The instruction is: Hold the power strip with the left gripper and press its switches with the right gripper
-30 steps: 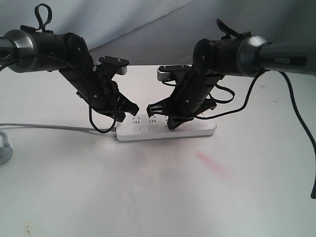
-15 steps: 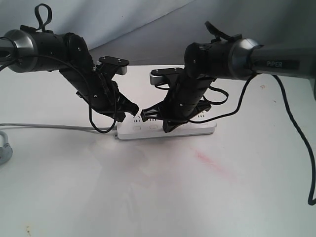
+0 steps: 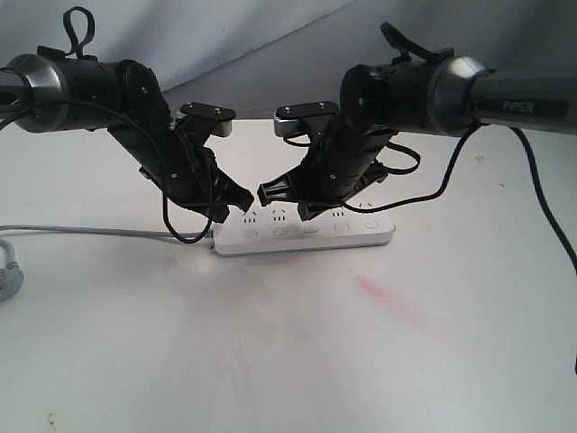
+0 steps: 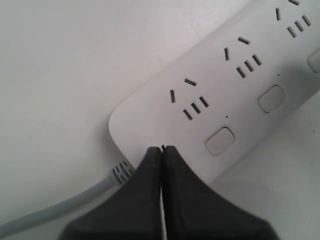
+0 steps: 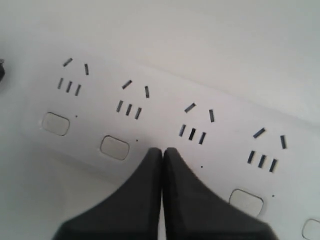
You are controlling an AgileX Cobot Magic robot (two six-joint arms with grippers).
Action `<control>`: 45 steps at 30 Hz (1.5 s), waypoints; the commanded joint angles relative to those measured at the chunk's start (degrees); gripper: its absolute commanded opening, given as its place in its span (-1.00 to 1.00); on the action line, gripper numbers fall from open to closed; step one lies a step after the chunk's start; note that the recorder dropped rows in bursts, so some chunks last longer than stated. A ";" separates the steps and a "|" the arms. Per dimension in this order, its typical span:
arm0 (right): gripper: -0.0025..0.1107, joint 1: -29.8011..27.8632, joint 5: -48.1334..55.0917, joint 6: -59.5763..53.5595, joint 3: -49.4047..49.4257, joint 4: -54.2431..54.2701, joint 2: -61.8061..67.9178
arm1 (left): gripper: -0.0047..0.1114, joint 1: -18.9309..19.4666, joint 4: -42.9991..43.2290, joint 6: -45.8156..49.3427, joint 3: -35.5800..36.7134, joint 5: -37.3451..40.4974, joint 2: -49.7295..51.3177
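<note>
The white power strip (image 3: 306, 231) lies flat on the table, its grey cord (image 3: 90, 232) running off to the left. My left gripper (image 3: 233, 209) is shut, tips down on the strip's cord end (image 4: 145, 130), left of the first switch (image 4: 220, 141). My right gripper (image 3: 301, 213), on the "PiPER" arm, is shut and hovers just above the strip's middle. In the right wrist view its tips (image 5: 162, 150) stand between the second switch (image 5: 115, 147) and the fourth switch (image 5: 246, 201), hiding the third. Nothing sits between either pair of fingers.
The cord's plug end (image 3: 7, 275) lies at the table's left edge. A faint red smear (image 3: 388, 298) marks the white tabletop in front of the strip. A grey cloth backdrop (image 3: 270, 45) hangs behind both arms.
The right gripper shifted left along the strip, dipped onto the switch row half a second ago, and has now lifted a little. The left gripper and the strip have not moved.
</note>
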 commanded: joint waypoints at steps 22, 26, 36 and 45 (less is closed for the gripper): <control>-0.96 -0.34 0.65 0.52 0.14 -3.78 2.40 | -0.92 -0.32 -0.23 -0.05 -0.25 -0.11 -0.05; -0.96 -0.34 1.07 0.52 0.42 -3.79 2.82 | -0.92 -0.32 -0.23 -0.05 -0.25 -0.11 -0.05; -0.96 -0.34 3.12 0.52 0.42 -3.61 7.12 | -0.92 -0.32 -0.23 -0.07 -0.25 -0.01 -0.05; -0.96 0.36 5.92 1.83 0.42 -3.97 10.25 | -0.92 -0.32 -0.23 -0.07 -0.25 -0.01 -0.05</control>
